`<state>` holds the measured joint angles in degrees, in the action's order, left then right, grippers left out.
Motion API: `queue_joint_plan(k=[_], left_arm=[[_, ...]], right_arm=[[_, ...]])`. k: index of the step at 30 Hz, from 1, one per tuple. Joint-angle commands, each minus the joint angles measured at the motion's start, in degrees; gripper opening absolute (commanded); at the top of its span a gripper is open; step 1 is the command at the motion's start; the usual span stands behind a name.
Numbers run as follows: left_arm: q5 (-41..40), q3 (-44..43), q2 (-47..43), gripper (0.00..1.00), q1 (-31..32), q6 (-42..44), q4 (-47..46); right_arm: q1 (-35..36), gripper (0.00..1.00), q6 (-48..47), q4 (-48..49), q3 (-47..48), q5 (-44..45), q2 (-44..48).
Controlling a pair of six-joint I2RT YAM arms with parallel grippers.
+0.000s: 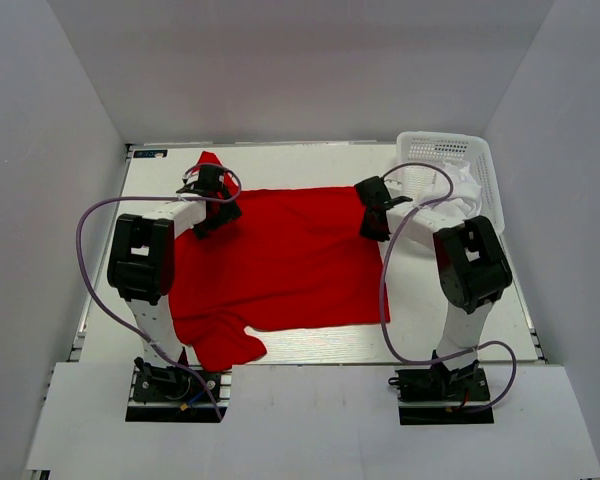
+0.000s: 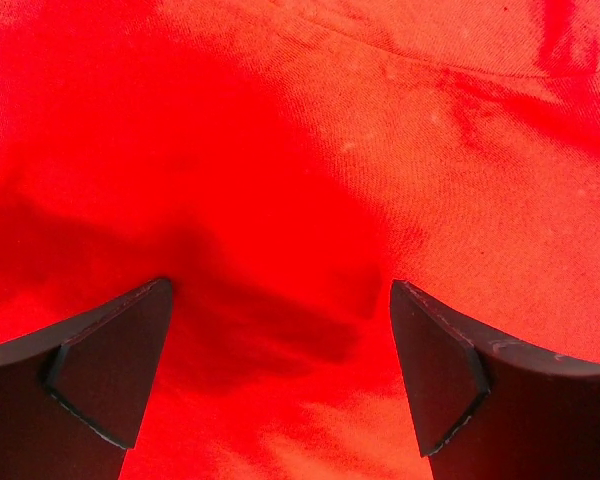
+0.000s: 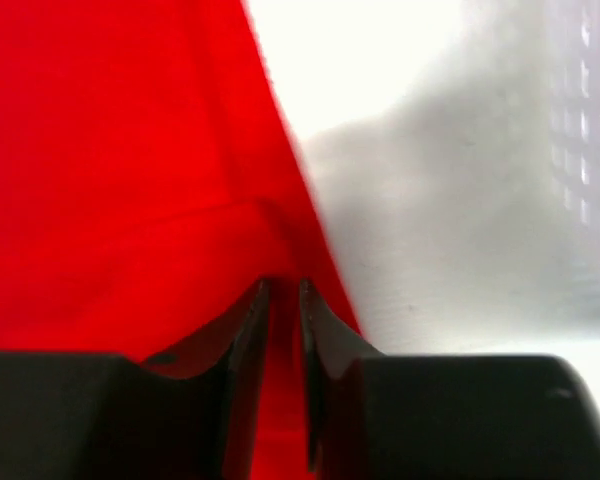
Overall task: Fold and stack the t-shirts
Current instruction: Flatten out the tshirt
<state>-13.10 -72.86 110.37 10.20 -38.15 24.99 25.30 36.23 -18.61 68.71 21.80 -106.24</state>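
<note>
Nearest, both arms reached fwd over the red t-shirt [image 1: 280, 260], which lay spread on the table [image 1: 430, 310]. L gripper [image 2: 280, 370]: jaws wide, holding nothing, poised over cloth at far-left shoulder; contact unclear. R gripper [image 3: 283, 300]: jaws nearly closed, pinching shirt's far-right edge. Basket [image 1: 445, 150] stood beyond, far right.

Matt woven cloth on red t-shirt [image 2: 400, 150]; fingers [image 2: 105, 375] prob. matt plastic.

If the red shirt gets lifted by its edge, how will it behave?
Probably floppy: the red shirt lies flat and wrinkled, so it should drape and sag. Likely light: the right end effector pinches only a thin edge.
</note>
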Motion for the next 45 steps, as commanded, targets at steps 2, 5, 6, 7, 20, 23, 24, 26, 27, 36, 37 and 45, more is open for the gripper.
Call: queue_joint_plan(k=[2, 5, 6, 7, 20, 23, 24, 26, 27, 36, 37, 45], left_arm=[[0.1, -0.35, 1.25, 1.0, -0.35, 0.01, 0.76], [0.1, -1.4, 0.65, 1.0, 0.17, 0.01, 1.29], [0.88, -1.41, 0.64, 1.0, 0.17, 0.01, 1.29], [1.67, -1.41, -0.14, 1.0, 0.17, 0.01, 0.24], [-1.93, -1.23, -6.85, 1.0, -0.88, 1.94, -6.8], [-2.8, -3.77, -3.59, 1.0, -0.88, 2.64, -6.28], [-3.41, -4.3, -1.14, 1.0, -0.88, 2.64, -6.27], [-4.47, -6.75, 1.5, 1.0, -0.88, 2.64, -5.31], [-4.47, -7.46, 2.56, 1.0, -0.88, 2.12, -4.52], [-2.37, -16.43, 13.81, 1.0, -2.55, 3.78, -5.56], [-2.37, -18.52, 14.87, 1.0, -3.07, 4.57, -6.09], [11.76, -45.02, 34.28, 1.0, -4.13, 12.83, -7.06]], right_arm=[[0.28, 0.37, -1.94, -5.91, 3.97, 4.74, -1.43], [0.36, 0.56, -4.76, -4.68, 5.47, 1.67, -1.08], [0.45, 0.61, -6.24, -1.9, 5.39, -1.03, -0.03], [0.71, 0.61, -7.3, -1.17, 5.3, -1.67, 0.41], [3.53, 0.9, -14.08, 5.96, 12.14, -11.61, -4.05], [3.0, 0.9, -13.2, 6.39, 14.26, -12.57, -7.39], [2.83, 0.9, -13.29, 6.92, 15.65, -12.75, -8.8], [2.74, 0.9, -13.46, 5.52, 18.11, -11.96, -12.3], [2.65, 0.9, -13.38, 4.99, 19.96, -11.52, -13.37], [-1.91, 0.9, -10.39, 3.41, 30.76, -8.53, -25.66], [-2.96, 0.9, -10.21, 2.8, 31.65, -9.14, -26.47], [-5.7, 0.9, -18.47, 1.12, 50.28, -15.02, -39.03]])
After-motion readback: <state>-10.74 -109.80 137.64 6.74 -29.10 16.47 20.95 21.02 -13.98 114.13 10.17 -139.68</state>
